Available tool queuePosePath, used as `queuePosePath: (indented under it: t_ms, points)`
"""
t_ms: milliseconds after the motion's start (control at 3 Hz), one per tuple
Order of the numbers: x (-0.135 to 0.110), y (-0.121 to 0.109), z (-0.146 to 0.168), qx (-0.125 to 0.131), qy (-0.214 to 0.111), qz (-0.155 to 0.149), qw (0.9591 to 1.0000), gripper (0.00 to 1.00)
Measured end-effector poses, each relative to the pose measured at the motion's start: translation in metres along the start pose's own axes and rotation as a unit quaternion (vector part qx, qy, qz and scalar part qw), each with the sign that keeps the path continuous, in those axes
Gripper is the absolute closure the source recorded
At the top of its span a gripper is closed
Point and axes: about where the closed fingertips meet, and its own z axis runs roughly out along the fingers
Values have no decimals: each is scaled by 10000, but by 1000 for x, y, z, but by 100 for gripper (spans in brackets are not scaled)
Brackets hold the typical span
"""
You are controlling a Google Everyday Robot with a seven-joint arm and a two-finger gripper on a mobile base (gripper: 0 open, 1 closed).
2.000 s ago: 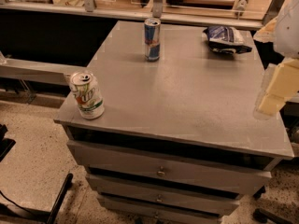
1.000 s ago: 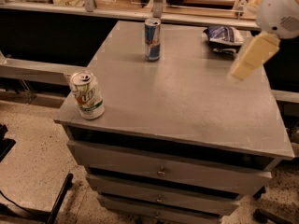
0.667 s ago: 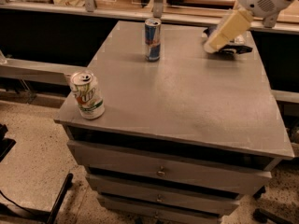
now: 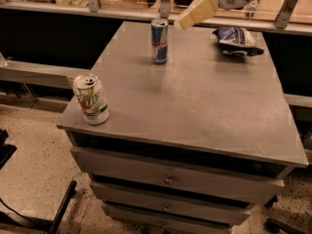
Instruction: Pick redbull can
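The redbull can [image 4: 159,41], slim, blue and silver with a red mark, stands upright near the far edge of the grey cabinet top [image 4: 195,96]. My gripper [image 4: 194,13] reaches in from the upper right, with its cream-coloured end just right of the can's top and a little above it, apart from the can. It holds nothing that I can see.
A white-and-green soda can [image 4: 91,100] stands at the near left corner. A dark blue chip bag [image 4: 236,39] lies at the far right. A counter rail with metal posts [image 4: 165,1] runs behind the cabinet. Drawers [image 4: 168,180] face me below.
My gripper has swung from the right side of the cabinet up and leftward across the chip bag, to a spot beside the redbull can's top. The cans and bag have not moved.
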Motion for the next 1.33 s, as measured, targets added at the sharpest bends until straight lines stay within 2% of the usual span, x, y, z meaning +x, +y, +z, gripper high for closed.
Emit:
queuePosePath:
  t_ms: [333, 667, 1000, 1333]
  points:
    - [4, -10, 45, 79, -408, 624, 9972, 0]
    - [14, -9, 79, 162, -730, 1024, 9919, 0]
    - [21, -3, 107, 160, -881, 1238, 9883, 0]
    - [23, 5, 127, 30, -1009, 1285, 9866, 18]
